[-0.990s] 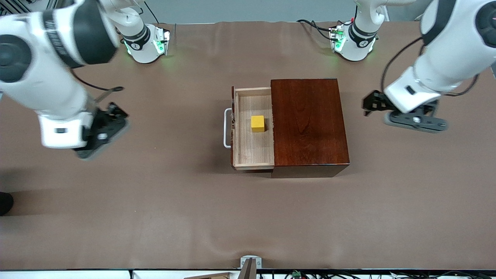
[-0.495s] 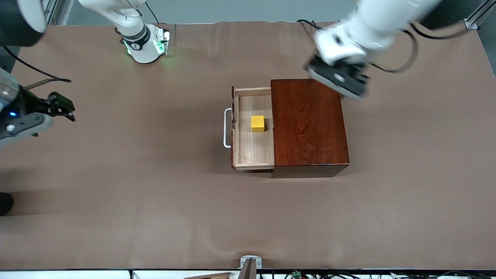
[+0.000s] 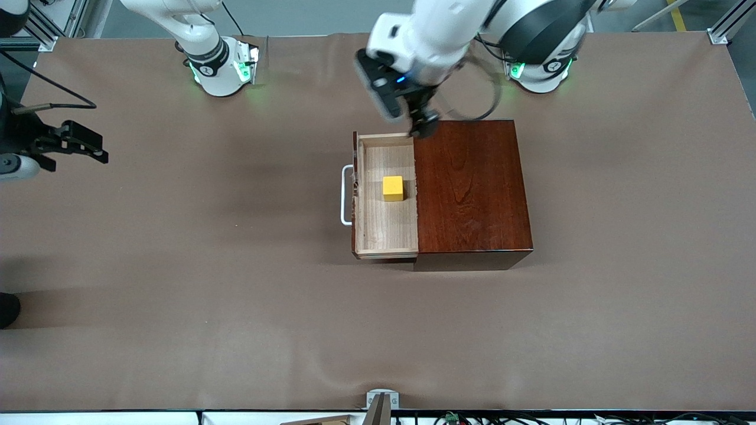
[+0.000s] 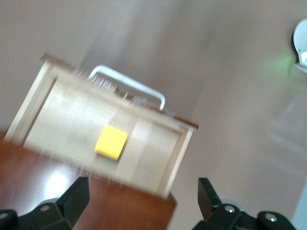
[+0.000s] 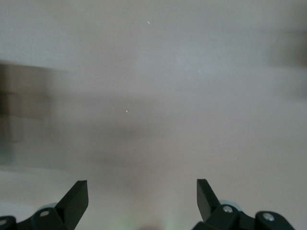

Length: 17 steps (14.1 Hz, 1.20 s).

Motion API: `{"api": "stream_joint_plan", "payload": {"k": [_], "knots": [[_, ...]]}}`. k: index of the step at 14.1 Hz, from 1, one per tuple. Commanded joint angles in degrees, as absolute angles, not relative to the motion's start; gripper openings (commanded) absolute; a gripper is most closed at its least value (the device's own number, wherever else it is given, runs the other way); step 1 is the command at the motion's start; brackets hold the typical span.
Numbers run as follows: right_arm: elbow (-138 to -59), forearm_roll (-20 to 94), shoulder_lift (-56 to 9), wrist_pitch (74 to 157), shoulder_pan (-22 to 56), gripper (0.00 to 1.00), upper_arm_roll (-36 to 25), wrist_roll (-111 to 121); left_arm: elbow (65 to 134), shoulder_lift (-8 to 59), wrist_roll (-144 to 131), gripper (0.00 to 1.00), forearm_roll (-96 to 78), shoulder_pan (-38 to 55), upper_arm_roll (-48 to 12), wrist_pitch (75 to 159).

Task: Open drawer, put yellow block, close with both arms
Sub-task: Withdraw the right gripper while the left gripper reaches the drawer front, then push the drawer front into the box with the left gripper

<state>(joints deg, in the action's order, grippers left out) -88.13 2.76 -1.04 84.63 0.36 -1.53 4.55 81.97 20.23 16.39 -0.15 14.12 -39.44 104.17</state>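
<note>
The drawer [image 3: 387,230] stands pulled out of the dark reddish-brown box [image 3: 472,189], its white handle [image 3: 344,195] toward the right arm's end. The yellow block [image 3: 393,188] lies inside on the tray floor. My left gripper [image 3: 424,128] hangs open over the box's corner nearest the bases, beside the drawer. In the left wrist view the block [image 4: 111,142], the drawer wall [image 4: 178,151], the handle [image 4: 129,84] and the box top [image 4: 96,203] lie below the open left gripper [image 4: 143,188]. My right gripper [image 3: 100,149] is open over bare table at the right arm's end; the right wrist view shows the right gripper [image 5: 142,188] holding nothing.
The brown table cover [image 3: 236,295] spreads all round the box. The two green-lit arm bases [image 3: 221,68] [image 3: 540,68] stand along the edge farthest from the camera. A small bracket [image 3: 381,401] sits at the nearest edge.
The left arm has swung in from its end of the table to above the box corner. The right arm has drawn back toward its end. Drawer and block have not moved.
</note>
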Motion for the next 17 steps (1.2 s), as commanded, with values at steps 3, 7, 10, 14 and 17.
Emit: {"api": "stream_joint_plan", "payload": {"k": [3,7,10,14,17], "knots": [[-91.76,4.22,2.72,84.11,1.40,1.00,-2.72,-5.01,74.18,33.47,20.37,1.00,7.37,22.93,-37.36,113.27],[-91.41,3.52,2.55,84.02,1.49,1.00,-3.87,-0.81,73.92,38.22,33.63,1.00,8.96,28.28,-30.61,120.74],[-90.97,3.34,2.37,84.02,1.50,1.00,-5.10,1.58,73.83,41.56,37.96,1.00,8.88,32.33,-25.41,127.51],[-90.88,2.46,2.37,83.94,1.49,1.00,-5.10,1.58,73.92,43.33,37.62,1.00,8.96,33.57,-22.68,128.85],[-90.44,2.46,2.37,83.94,1.58,1.00,-5.01,1.58,74.27,43.42,36.48,1.00,9.05,33.75,-21.45,128.85]]}}
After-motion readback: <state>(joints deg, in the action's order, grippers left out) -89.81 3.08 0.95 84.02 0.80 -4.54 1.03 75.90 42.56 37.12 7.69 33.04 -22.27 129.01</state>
